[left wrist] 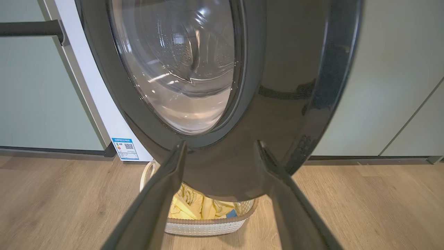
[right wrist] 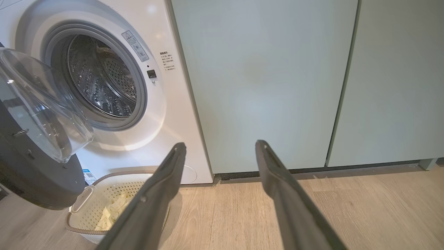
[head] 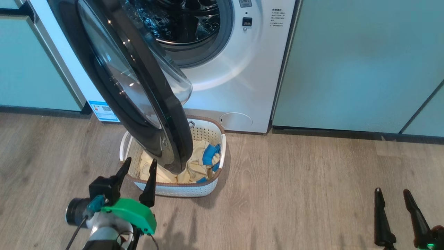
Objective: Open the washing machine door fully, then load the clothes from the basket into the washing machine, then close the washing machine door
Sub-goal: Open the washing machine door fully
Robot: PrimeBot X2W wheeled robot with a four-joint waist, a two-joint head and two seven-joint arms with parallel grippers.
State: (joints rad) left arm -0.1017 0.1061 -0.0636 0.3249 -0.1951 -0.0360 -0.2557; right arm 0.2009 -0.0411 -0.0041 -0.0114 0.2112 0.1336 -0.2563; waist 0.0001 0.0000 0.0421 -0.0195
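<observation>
The washing machine [head: 239, 80] stands ahead, its drum mouth [head: 187, 24] uncovered. Its door [head: 131, 86] with black ring and clear glass bowl hangs partly swung out over the basket [head: 180, 189]. Pale yellow clothes [head: 194, 163] with blue patches lie inside the basket, partly hidden by the door. My left gripper [head: 138, 165] is open just in front of the door's lower rim and the basket's near edge, with nothing between its fingers. In the left wrist view the door [left wrist: 288, 104] looms close above the left gripper [left wrist: 220, 147]. My right gripper [head: 392, 194] stands open at the lower right.
Pale green cabinet panels [head: 360, 62] flank the washer on both sides. Wooden floor [head: 312, 180] stretches between the basket and my right gripper. A blue sticker [head: 104, 111] sits low on the machine's left, a round flap [head: 236, 121] low on its front.
</observation>
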